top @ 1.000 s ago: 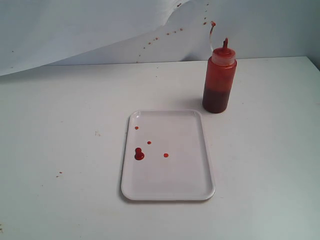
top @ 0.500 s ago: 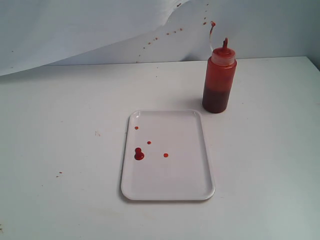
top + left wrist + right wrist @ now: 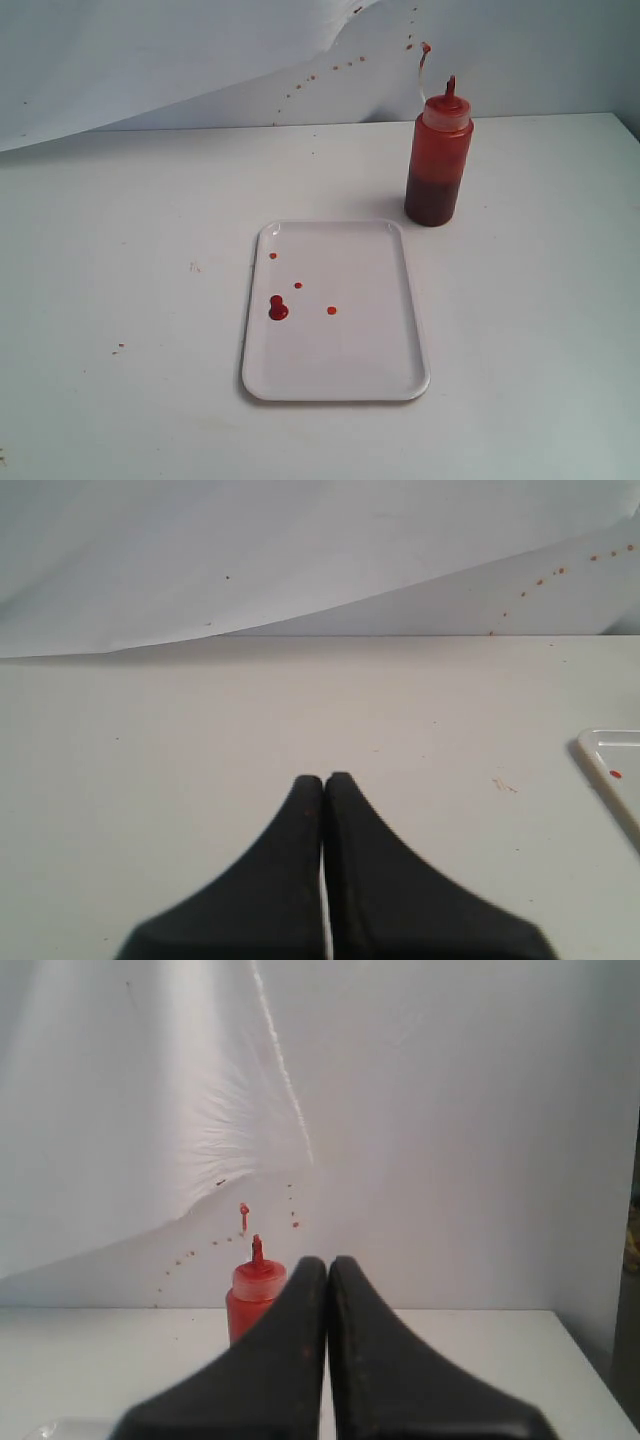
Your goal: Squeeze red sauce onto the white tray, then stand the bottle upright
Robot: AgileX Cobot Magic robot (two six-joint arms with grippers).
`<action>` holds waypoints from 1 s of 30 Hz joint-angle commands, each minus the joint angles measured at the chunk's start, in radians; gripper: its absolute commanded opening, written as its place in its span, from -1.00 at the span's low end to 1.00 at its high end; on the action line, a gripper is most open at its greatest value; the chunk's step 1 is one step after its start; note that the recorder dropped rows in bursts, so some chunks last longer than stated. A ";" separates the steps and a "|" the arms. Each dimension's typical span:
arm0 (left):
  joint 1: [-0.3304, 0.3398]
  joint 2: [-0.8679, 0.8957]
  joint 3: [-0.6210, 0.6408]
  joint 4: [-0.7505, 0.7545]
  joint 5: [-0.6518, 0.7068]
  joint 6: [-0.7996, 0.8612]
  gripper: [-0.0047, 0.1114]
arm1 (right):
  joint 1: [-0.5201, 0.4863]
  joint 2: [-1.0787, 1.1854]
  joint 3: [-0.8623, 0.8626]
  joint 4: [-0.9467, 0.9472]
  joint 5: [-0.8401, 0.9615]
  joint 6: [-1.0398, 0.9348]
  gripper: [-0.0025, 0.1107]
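Standing beside white tray (image 3: 350, 350) corner — bottle (image 3: 438, 160) (upright), left fingers (image 3: 285, 880), right fingers (image 3: 275, 1360) pressed together

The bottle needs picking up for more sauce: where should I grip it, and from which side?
I'd grip the bottle around its straight cylindrical middle, from the right, level. It stands upright beyond the white tray; the nozzle tapers too thin.

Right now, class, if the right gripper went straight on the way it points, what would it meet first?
Probably the white backdrop: the shut right gripper aims just beside the upright bottle, not at it. Depth is unclear, so it might graze the bottle.
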 commanded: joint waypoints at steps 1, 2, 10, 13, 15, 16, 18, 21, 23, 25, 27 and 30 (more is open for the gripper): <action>0.003 -0.004 0.005 0.000 -0.007 -0.002 -0.91 | -0.005 -0.083 0.060 0.037 0.024 -0.061 -0.96; 0.003 -0.004 0.005 0.000 -0.007 -0.002 -0.91 | -0.005 -0.100 0.078 0.035 0.024 -0.063 -0.96; 0.003 -0.004 0.005 0.000 -0.007 0.000 -0.91 | -0.042 -0.181 0.195 0.040 0.051 -0.084 -0.96; 0.003 -0.004 0.005 0.000 -0.007 0.000 -0.91 | -0.049 -0.183 0.229 0.054 0.051 -0.084 -0.96; 0.003 -0.004 0.005 0.000 -0.007 0.000 -0.91 | -0.052 -0.183 0.229 0.065 0.054 -0.084 -0.96; 0.003 -0.004 0.005 0.000 -0.007 0.000 -0.91 | -0.052 -0.183 0.229 0.067 0.085 -0.084 -0.96; 0.003 -0.004 0.005 0.000 -0.007 0.000 -0.91 | -0.052 -0.183 0.229 0.069 0.120 -0.089 -0.96; 0.003 -0.004 0.005 0.000 -0.007 -0.004 -0.91 | -0.052 -0.183 0.229 0.069 0.163 -0.114 -0.96; 0.003 -0.004 0.005 0.000 -0.007 -0.004 -0.91 | -0.052 -0.183 0.229 0.069 0.179 -0.116 -0.96; 0.003 -0.004 0.005 0.000 -0.007 -0.004 -0.91 | -0.052 -0.183 0.229 0.071 0.205 -0.116 -0.96; 0.003 -0.004 0.005 0.000 -0.007 -0.004 -0.91 | -0.052 -0.183 0.229 0.071 0.237 -0.116 -0.96; 0.003 -0.004 0.005 0.000 -0.007 -0.004 -0.91 | -0.052 -0.183 0.229 0.080 0.276 -0.116 -0.96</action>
